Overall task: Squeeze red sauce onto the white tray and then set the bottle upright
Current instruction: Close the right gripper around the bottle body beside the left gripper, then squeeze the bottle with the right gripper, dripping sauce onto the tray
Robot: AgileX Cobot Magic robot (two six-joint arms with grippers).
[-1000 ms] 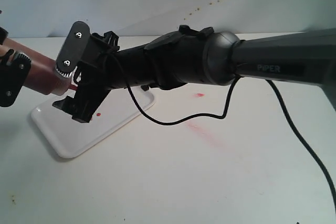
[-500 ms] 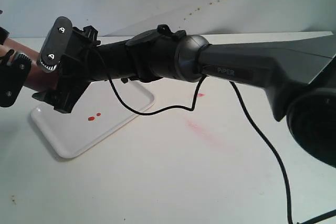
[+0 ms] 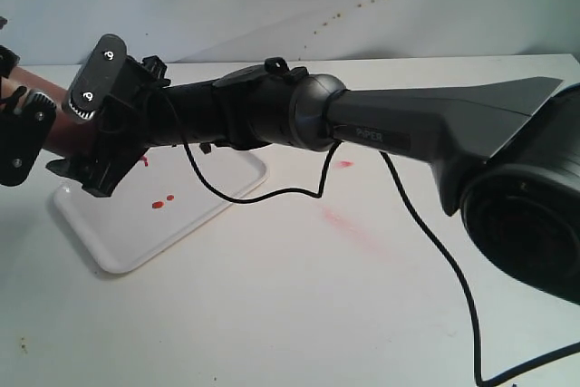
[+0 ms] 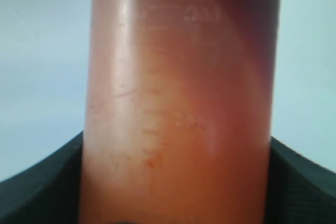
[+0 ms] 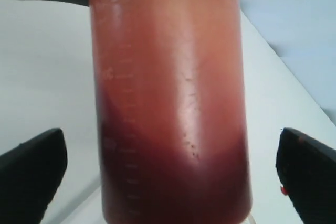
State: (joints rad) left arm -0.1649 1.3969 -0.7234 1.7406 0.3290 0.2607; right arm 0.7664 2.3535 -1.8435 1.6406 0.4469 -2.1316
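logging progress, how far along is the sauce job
Done: glossy red sauce drops lie on the flat white plastic tray. In hand: the left hand grips the translucent orange-red squeeze bottle at a tilt, the right hand open around it. Left: standing the bottle upright.

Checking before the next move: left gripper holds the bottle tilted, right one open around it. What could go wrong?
1. The right gripper straddles the bottle without contact; closing hard could squirt extra beyond the red sauce on the white tray.
2. The nozzle is hidden behind the right arm; tilted, it may drip onto the table.
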